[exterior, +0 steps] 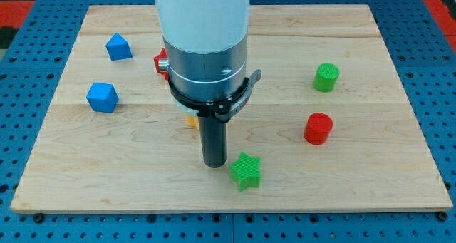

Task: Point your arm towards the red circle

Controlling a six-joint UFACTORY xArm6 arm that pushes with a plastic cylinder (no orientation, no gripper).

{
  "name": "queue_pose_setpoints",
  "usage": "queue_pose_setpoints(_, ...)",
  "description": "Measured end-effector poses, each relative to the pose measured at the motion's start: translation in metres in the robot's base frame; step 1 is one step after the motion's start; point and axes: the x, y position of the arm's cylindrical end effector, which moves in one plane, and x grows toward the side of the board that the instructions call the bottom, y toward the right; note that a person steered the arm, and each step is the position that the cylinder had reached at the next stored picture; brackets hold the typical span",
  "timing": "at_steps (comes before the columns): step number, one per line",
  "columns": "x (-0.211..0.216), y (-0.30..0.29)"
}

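The red circle (318, 127), a short red cylinder, stands on the wooden board (370, 179) at the view's right of centre. My tip (214, 164) is at the lower end of the dark rod, near the board's middle bottom. It is well to the left of the red circle, with a wide gap between them. A green star (246, 171) lies just right of my tip, very close to it; I cannot tell whether they touch.
A green cylinder (326, 78) stands above the red circle. Two blue blocks (118, 47) (102, 97) lie at the view's left. A red block (162, 61) and a yellow block (192, 120) are partly hidden behind the arm's body (205, 50).
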Motion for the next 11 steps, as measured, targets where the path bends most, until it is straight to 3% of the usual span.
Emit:
queue_pose_setpoints(3,-0.012,0.02)
queue_pose_setpoints(4,-0.025,0.072)
queue_pose_setpoints(5,-0.012,0.097)
queue_pose_setpoints(7,0.002,0.204)
queue_pose_setpoints(9,-0.089,0.204)
queue_pose_setpoints(10,-0.086,0.201)
queue_pose_setpoints(11,-0.05,0.203)
